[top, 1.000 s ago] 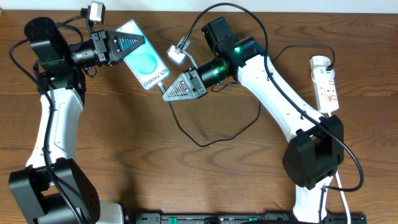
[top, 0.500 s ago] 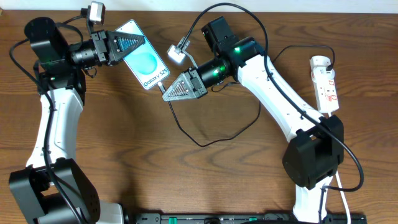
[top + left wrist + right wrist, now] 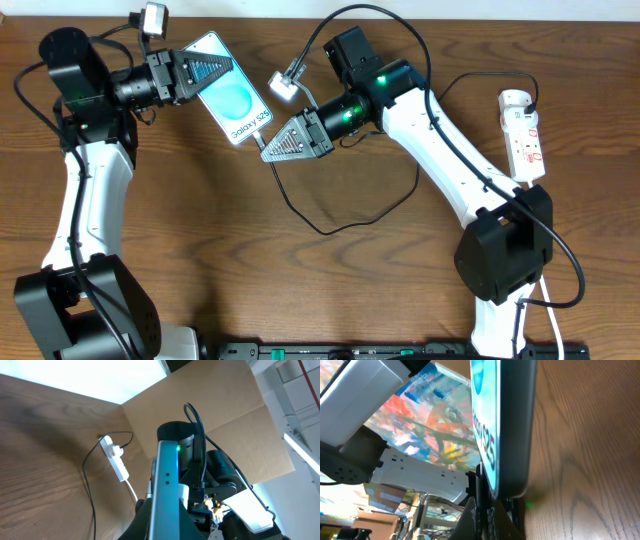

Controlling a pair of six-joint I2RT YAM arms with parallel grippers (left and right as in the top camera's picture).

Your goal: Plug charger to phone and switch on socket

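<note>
The phone (image 3: 238, 102) with a blue screen and "Galaxy S25" text is held above the table, tilted. My left gripper (image 3: 207, 71) is shut on its far upper end; the left wrist view shows the phone edge-on (image 3: 167, 480) between the fingers (image 3: 167, 527). My right gripper (image 3: 270, 146) is at the phone's lower end, shut on the charger's connector tip, pressed against the phone's bottom edge (image 3: 507, 435); its fingers (image 3: 490, 507) show there. The charger cable (image 3: 330, 232) loops across the table towards the white socket (image 3: 523, 135) at the right, which is also in the left wrist view (image 3: 114, 456).
The right arm (image 3: 440, 140) spans the table's middle right, its base (image 3: 500, 250) near the front. The left arm (image 3: 90, 180) stands along the left side. A black cable (image 3: 350, 12) arcs above the right arm's wrist. The socket's white cord (image 3: 548, 320) runs off the front edge.
</note>
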